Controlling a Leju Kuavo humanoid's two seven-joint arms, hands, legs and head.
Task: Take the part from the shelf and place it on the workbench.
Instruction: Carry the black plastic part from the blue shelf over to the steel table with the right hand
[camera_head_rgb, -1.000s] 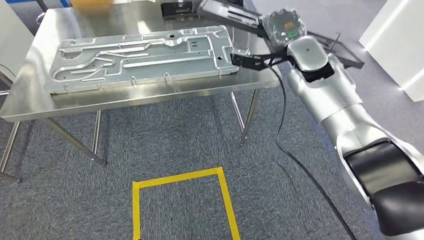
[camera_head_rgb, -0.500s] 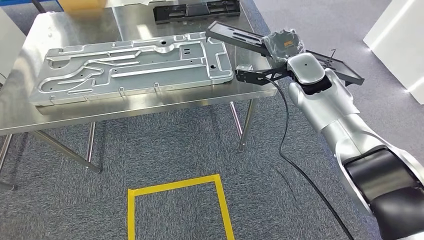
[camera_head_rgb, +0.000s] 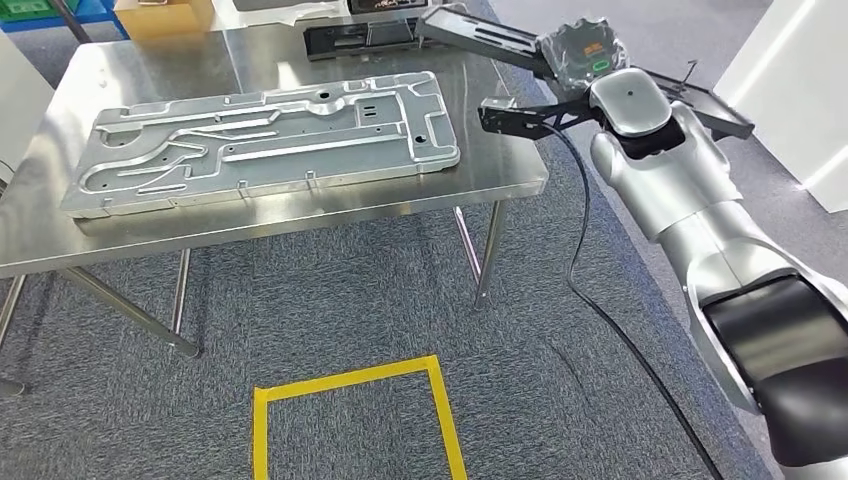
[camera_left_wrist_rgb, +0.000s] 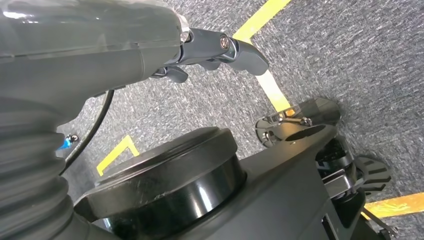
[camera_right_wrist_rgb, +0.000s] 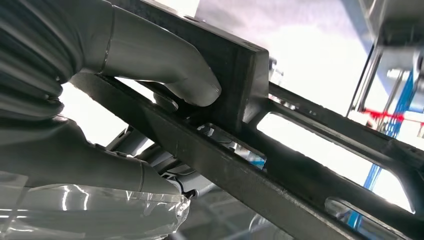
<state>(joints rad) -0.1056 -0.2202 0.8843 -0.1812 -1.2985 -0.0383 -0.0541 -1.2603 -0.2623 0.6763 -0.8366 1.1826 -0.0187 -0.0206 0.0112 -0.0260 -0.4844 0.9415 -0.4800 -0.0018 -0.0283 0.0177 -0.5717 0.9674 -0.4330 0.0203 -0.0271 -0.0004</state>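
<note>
The part (camera_head_rgb: 478, 37) is a long black frame. My right hand (camera_head_rgb: 582, 55), wrapped in clear plastic, grips it in the air over the right end of the steel workbench (camera_head_rgb: 300, 205). In the right wrist view the thumb (camera_right_wrist_rgb: 165, 55) presses on the black part (camera_right_wrist_rgb: 235, 75) and the other fingers lie under its bar. My left hand (camera_left_wrist_rgb: 220, 47) hangs above the carpet with its fingers apart and nothing in them.
A large silver metal plate (camera_head_rgb: 265, 135) covers much of the workbench. A second black part (camera_head_rgb: 360, 38) lies at the bench's back edge, near a cardboard box (camera_head_rgb: 165, 12). A yellow tape square (camera_head_rgb: 350, 420) marks the carpet. A white block (camera_head_rgb: 800, 80) stands at the right.
The whole picture has shifted, so the camera moved. My right hand keeps its hold on the black part, which sits about as high over the bench's right end as half a second ago.
</note>
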